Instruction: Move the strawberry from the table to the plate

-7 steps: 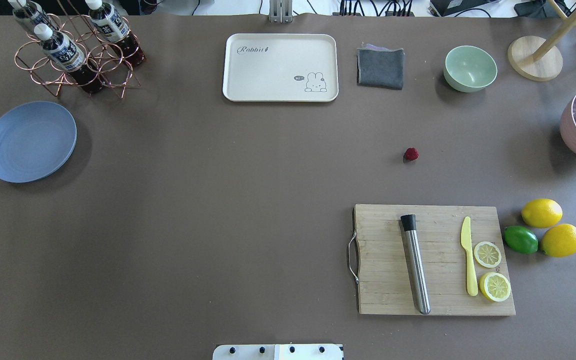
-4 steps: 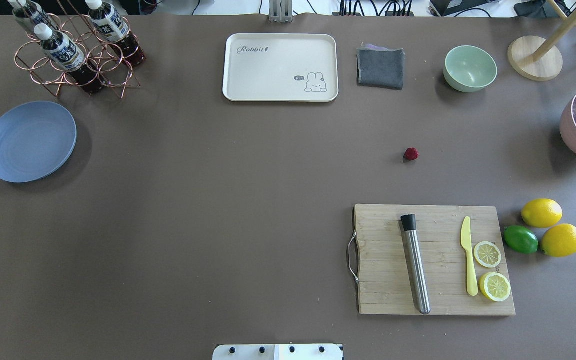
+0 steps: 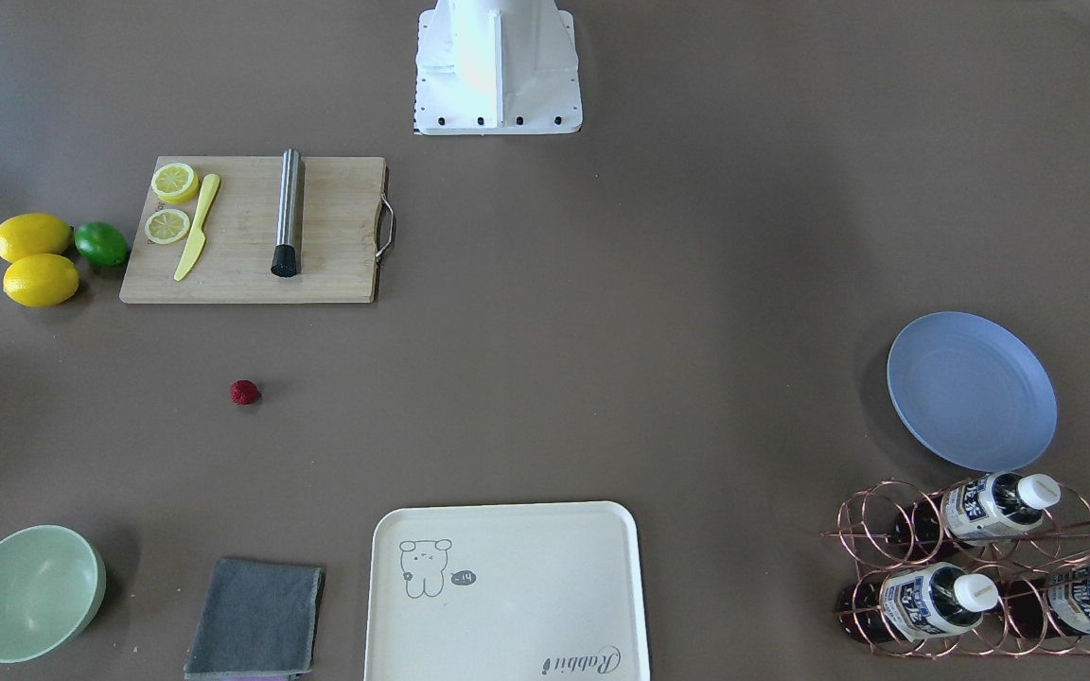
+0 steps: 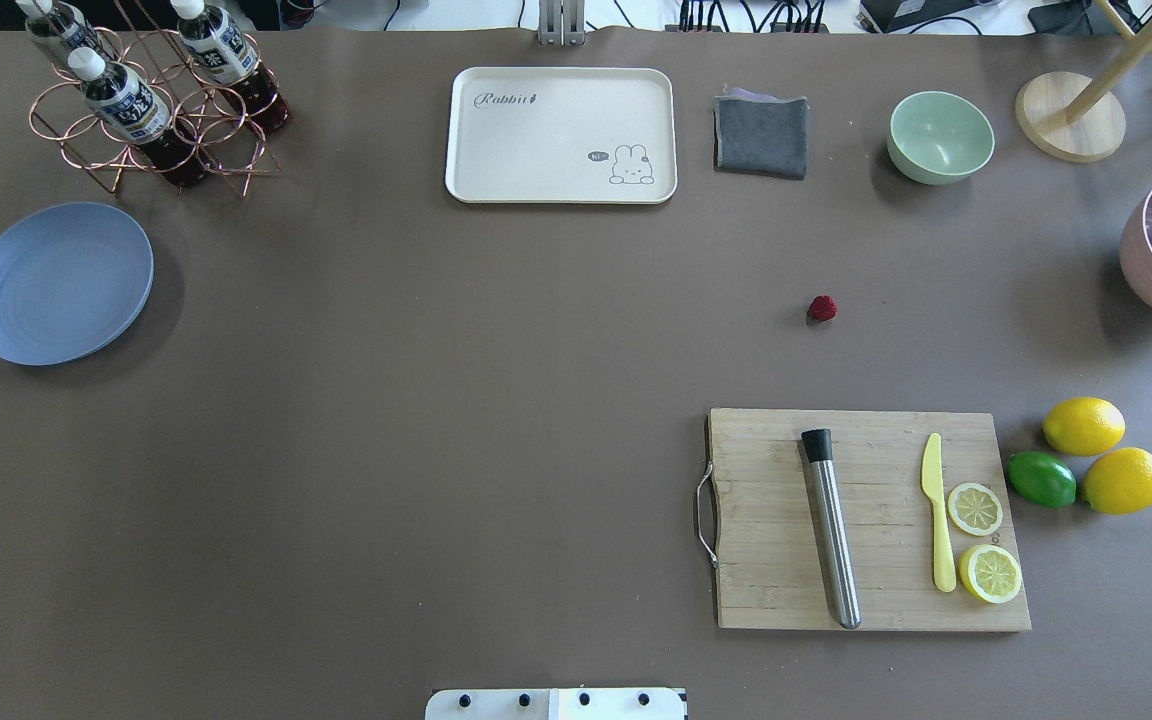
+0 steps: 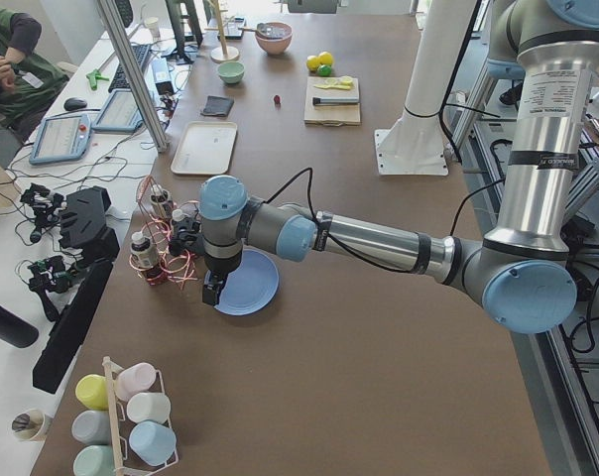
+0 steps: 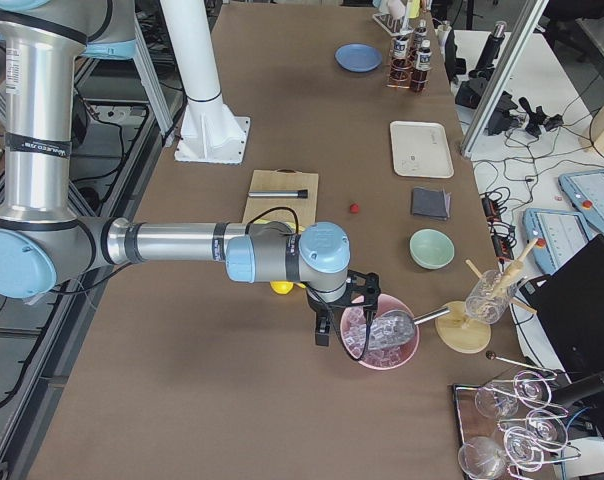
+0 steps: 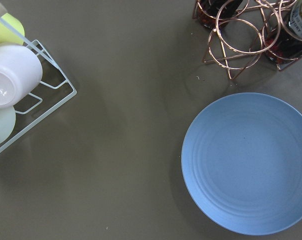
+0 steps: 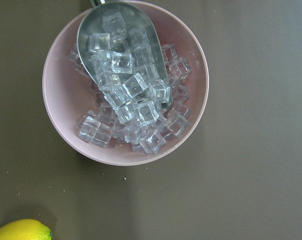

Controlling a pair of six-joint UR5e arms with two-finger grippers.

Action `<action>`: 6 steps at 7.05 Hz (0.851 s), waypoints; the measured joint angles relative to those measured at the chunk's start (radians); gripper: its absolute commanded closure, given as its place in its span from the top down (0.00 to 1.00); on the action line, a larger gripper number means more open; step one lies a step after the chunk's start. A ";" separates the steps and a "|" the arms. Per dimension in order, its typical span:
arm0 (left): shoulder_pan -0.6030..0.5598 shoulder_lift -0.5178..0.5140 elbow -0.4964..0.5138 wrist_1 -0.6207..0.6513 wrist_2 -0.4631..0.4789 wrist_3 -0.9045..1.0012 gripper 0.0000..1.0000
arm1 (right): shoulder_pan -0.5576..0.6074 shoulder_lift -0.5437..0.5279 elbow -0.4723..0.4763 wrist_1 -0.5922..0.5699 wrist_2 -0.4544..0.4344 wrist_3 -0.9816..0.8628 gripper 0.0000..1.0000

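Observation:
The strawberry (image 4: 822, 308) is a small dark-red berry lying alone on the brown table (image 4: 436, 400), beyond the cutting board, also visible in the front-facing view (image 3: 244, 392). The pale blue plate (image 4: 59, 283) rests empty at the table's left end and fills the lower right of the left wrist view (image 7: 248, 162). My left gripper (image 5: 212, 290) hangs over the plate's near rim, far from the berry; it is open. My right gripper (image 6: 322, 335) hovers beside the pink bowl, and it is open too.
A pink bowl of ice cubes with a metal scoop (image 8: 126, 85) lies under the right wrist. A wooden cutting board (image 4: 866, 520) holds a muddler, a yellow knife and lemon slices, with lemons (image 4: 1083, 425) beside it. At the back stand a bottle rack (image 4: 151, 100), cream tray (image 4: 561, 135), grey cloth (image 4: 761, 135) and green bowl (image 4: 940, 137).

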 measured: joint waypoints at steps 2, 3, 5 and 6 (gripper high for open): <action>0.005 -0.038 0.043 -0.012 0.002 0.007 0.98 | -0.001 0.009 0.000 0.000 0.002 0.003 1.00; 0.011 -0.070 0.084 -0.020 0.004 0.006 0.98 | -0.006 0.019 0.000 -0.001 0.001 0.005 1.00; 0.017 -0.099 0.147 -0.065 0.004 0.004 0.98 | -0.037 0.059 0.000 0.000 0.008 0.021 1.00; 0.027 -0.102 0.197 -0.132 0.004 -0.004 0.98 | -0.071 0.093 0.000 0.001 0.011 0.058 1.00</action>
